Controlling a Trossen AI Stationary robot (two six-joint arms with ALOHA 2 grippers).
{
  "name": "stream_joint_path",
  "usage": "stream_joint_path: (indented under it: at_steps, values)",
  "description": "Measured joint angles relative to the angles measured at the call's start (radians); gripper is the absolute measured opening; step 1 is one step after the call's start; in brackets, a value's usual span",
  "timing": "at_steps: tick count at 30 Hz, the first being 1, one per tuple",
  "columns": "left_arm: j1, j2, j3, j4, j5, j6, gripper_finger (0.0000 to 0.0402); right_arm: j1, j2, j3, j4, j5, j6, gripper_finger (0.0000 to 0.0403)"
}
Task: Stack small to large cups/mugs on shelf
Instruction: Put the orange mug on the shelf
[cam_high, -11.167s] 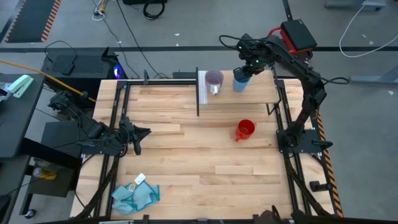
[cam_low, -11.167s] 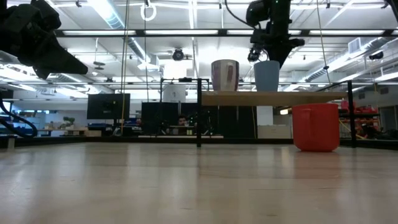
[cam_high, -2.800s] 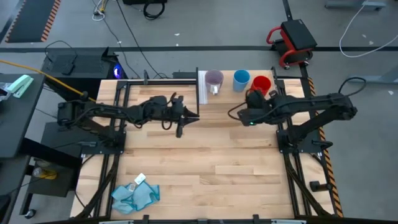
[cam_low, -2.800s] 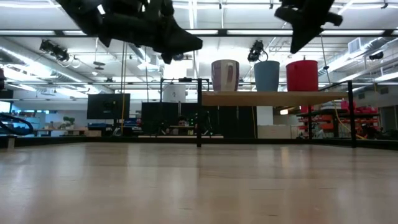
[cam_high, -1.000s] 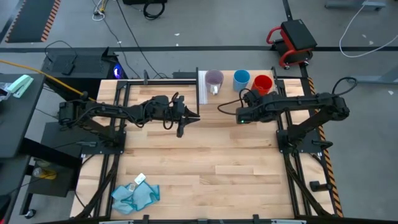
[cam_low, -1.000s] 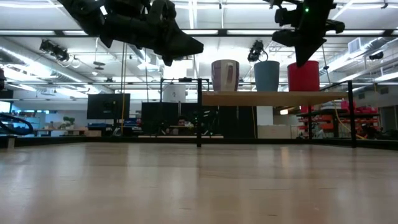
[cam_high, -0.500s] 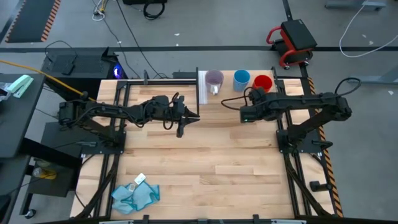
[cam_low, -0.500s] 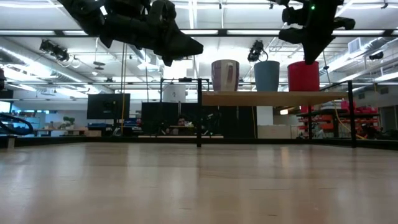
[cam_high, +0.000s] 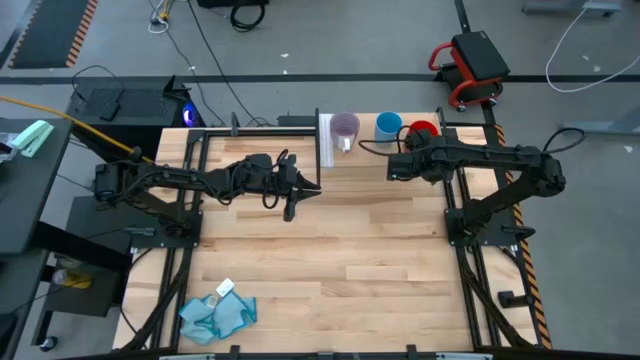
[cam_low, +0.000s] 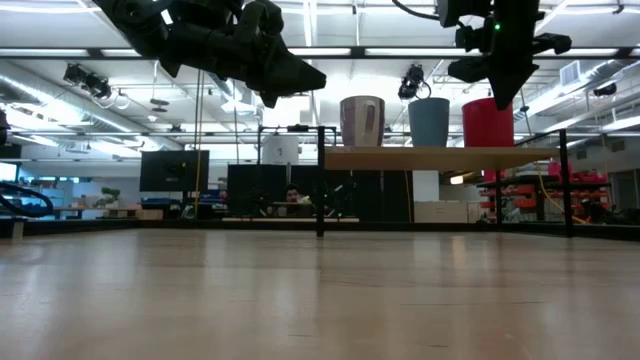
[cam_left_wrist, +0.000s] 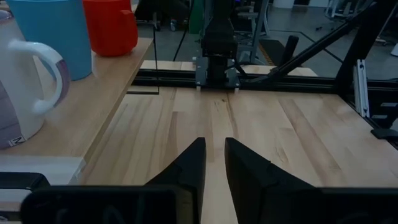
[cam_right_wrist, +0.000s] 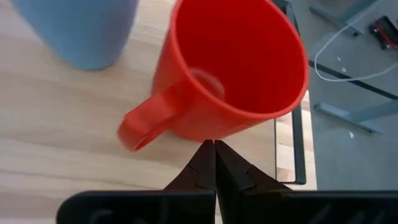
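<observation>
On the shelf (cam_high: 380, 155) three cups stand upright on their bases in a row: the purple cup (cam_high: 345, 127), the blue cup (cam_high: 388, 125) and the red handled mug (cam_high: 424, 128). My right gripper (cam_right_wrist: 215, 144) is shut and points down at the near side of the red mug (cam_right_wrist: 236, 74), beside its handle (cam_right_wrist: 143, 127). In the low view its tip (cam_low: 497, 100) shows level with the mug's rim. My left gripper (cam_left_wrist: 212, 144) hangs above the table left of the shelf, pointing right. A narrow gap shows between its fingers, and nothing is between them. My right gripper comes from above with shut fingers at the red mug's near outer wall (cam_right_wrist: 211, 134), just below the rim. Whether the tips touch the wall, I cannot tell. The mug stands upright on the shelf.
A crumpled blue cloth (cam_high: 215, 315) lies at the near left corner of the table. Black frame rails (cam_high: 455, 215) run along the table's left and right sides. The wide wooden tabletop (cam_high: 340, 260) lies in front of the shelf.
My right gripper, now shut, has moved a little toward the near edge, over the shelf and up to the red mug. The red mug has gone from the table onto the shelf; the other cups have kept their places.
</observation>
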Motion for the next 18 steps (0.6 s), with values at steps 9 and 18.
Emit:
stream_joint_path:
  at_steps: [9,18]
  values:
    - [0.000,0.000,0.000,-0.005,0.000,0.001,0.0067,-0.075,0.000,0.000,0.000,0.000,-0.018,0.0003]
    - [0.000,0.000,0.000,-0.007,0.000,0.002,0.0068,-0.148,0.000,0.000,0.000,0.019,-0.033,0.0003]
